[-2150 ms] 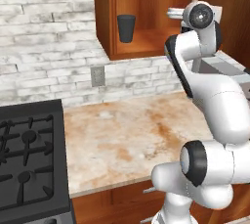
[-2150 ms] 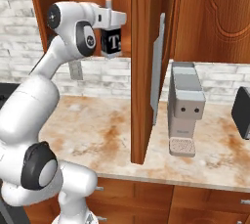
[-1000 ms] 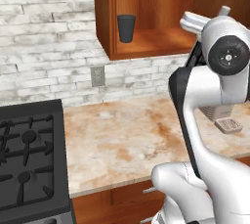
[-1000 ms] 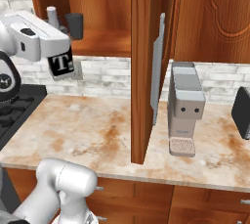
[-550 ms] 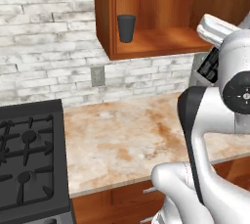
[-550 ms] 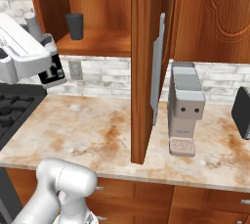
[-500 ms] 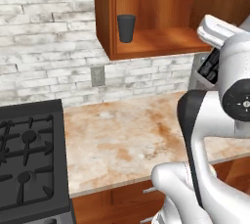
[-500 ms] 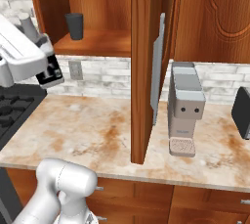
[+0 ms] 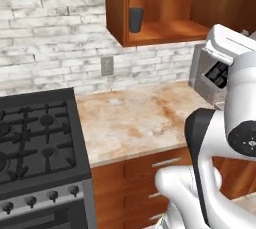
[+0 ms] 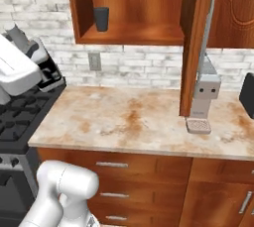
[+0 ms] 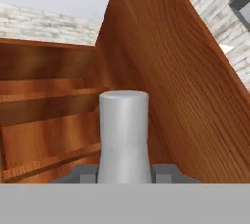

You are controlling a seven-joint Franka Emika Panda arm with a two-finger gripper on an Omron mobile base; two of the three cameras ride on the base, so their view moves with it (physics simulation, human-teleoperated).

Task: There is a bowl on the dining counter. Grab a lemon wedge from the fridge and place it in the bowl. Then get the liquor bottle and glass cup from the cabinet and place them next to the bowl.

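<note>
Looking along the hand view, a pale grey bottle with a narrower cylindrical neck (image 11: 124, 137) is seen standing straight up between the two small dark finger tips of the gripper (image 11: 124, 173), one tip (image 11: 84, 173) pressed against each side of its body, so the pincer is pinched on the bottle. Behind it, wooden cabinet shelves (image 11: 44, 135) and a big slanted brown wood panel (image 11: 180, 96) are seen, with white brick wall beyond.

Compared with about two seconds ago, a lot has shifted. Back then the hand was up at the open wooden wall cabinet (image 9: 165, 8), right at shelf height. Since then the arm has been swung away from it: in the left base view the white arm (image 9: 235, 123) is now bulked up at the right edge, and in the right base view the hand end (image 10: 20, 67) is low at the far left, over the edge of the black gas stove (image 9: 35, 138). The base cameras themselves have moved too, with more of the stove and drawers in view.

The small dark glass cup (image 9: 135, 19) is left on the cabinet's lower shelf, at its left end, same spot as before. The beige marble counter (image 10: 124, 117) is unchanged, with the grey coffee machine (image 10: 201, 104) by the open cabinet door (image 10: 196, 42).
</note>
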